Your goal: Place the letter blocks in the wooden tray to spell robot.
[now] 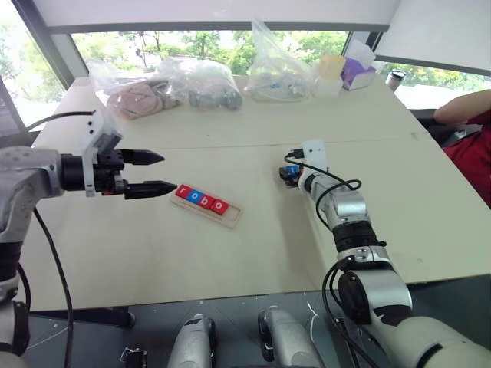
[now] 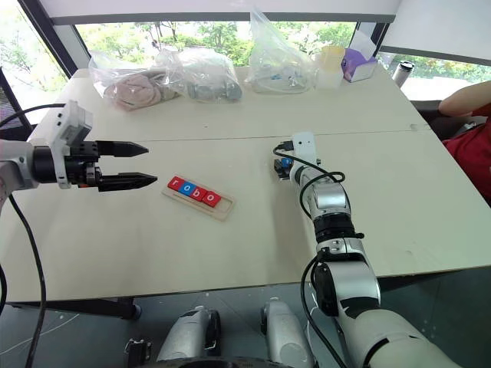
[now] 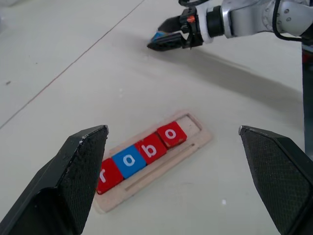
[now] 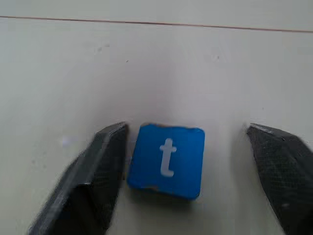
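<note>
The right pincer, fingers apart, straddles the blue t block on the table, readying the last letter for the wooden tray; left pincer waits spread.

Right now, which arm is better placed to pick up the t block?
The right. Its gripper already straddles the t block, jaws open around it. The left gripper hovers open near the tray.

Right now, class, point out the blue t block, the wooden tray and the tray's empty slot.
blue t block (image 4: 167, 160): right wrist view, its top face.
wooden tray (image 3: 201, 142): left wrist view, bare rim.
empty slot (image 3: 190, 125): left wrist view, its floor.
</note>
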Tool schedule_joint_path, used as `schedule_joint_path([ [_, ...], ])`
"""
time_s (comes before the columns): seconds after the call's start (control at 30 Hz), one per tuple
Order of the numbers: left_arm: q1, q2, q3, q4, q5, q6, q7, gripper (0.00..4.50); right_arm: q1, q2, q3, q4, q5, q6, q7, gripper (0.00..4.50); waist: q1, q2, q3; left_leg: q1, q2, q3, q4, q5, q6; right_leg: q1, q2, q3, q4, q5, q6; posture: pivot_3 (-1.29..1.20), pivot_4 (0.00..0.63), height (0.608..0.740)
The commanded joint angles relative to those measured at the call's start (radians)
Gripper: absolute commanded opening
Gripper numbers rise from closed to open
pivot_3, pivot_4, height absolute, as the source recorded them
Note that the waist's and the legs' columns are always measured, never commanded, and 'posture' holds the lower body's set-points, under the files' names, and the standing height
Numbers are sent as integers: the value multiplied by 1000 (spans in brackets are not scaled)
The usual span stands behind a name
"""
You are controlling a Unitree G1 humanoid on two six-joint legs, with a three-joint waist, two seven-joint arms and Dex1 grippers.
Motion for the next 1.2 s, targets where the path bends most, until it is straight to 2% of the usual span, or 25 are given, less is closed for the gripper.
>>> schedule_joint_path([
  [0.03, 0, 22, 29, -26, -2, -9, -1, 4500, 7, -5, 18, 32, -4, -15, 1, 2174, -3, 0, 0, 0, 0, 0, 0, 0, 0, 0, 0, 0, 0, 0, 0, 0, 150, 740],
  [0.1, 8, 26, 25, -36, -4, -8, -7, 4500, 14, -5, 24, 22, -6, -9, -12, 1225, -3, 0, 0, 0, 0, 0, 0, 0, 0, 0, 0, 0, 0, 0, 0, 0, 150, 740],
  [0.23, 13, 17, 12, -61, -9, -2, -2, 4500, 33, -5, 27, -61, -9, 7, -45, 1265, -1, 0, 0, 0, 0, 0, 0, 0, 0, 0, 0, 0, 0, 0, 0, 0, 150, 740],
  [0.3, 27, 16, -12, -95, -3, -6, -9, 4500, 85, 13, -6, -266, -45, 122, -180, 1265, 2, 0, 0, 0, 0, -1, 0, 0, 0, 0, 0, 0, 0, 0, 0, 0, 150, 740],
  [0.43, 51, 4, -46, -156, -2, -13, -12, 4500, 197, 166, -129, -653, 13, 432, -345, 1265, 8, 1, 0, -2, 0, -1, -2, 0, 0, -2, -1, 0, 0, 0, 1, 0, 150, 740],
  [0.57, 41, -34, -76, -210, -27, 11, 3, 4500, 333, 353, -96, -991, 12, 680, -418, 1265, 7, 1, 1, -2, 2, -3, -3, 0, 0, -3, -1, -1, 0, 0, 0, 0, 150, 740],
  [0.7, 7, -51, -113, -174, -12, 0, -12, 4500, 418, 418, 4, -1090, 29, 798, -417, 1265, 5, 2, 1, -1, 0, -3, -1, 0, 0, -2, 0, -1, 1, -2, -3, 0, 150, 740],
  [0.97, -36, -34, -151, -127, 14, -18, -65, 4500, 437, 423, 41, -1094, 47, 822, -426, 1265, -2, 2, 1, -2, 0, -2, -2, 0, 0, -2, 0, -1, -1, -2, -2, 0, 150, 740],
  [1.03, -36, -32, -159, -125, 24, -23, -78, 4500, 445, 436, 27, -1091, 55, 820, -432, 2278, -3, 2, 1, -2, 0, -2, -2, 0, 0, -2, 0, -1, -1, -3, -1, 0, 150, 740],
  [1.1, -35, -33, -162, -122, 29, -26, -84, 4500, 449, 442, 20, -1088, 62, 820, -437, 3103, -2, 2, 1, -2, 0, -2, -2, 0, 0, -2, 0, -1, -1, -3, -1, 0, 150, 740],
  [1.17, -34, -33, -163, -118, 34, -31, -89, 4500, 448, 433, 26, -1089, 65, 824, -438, 4213, -2, 2, 1, -2, 0, -3, -2, 0, 0, -2, 0, -1, -1, -3, -1, 0, 150, 740],
  [1.2, -32, -32, -165, -112, 38, -38, -93, 4500, 442, 412, 37, -1102, 65, 831, -433, 4487, -3, 2, 1, -2, 0, -3, -2, 0, 0, -2, 0, -1, -1, -3, -1, 0, 150, 740],
])
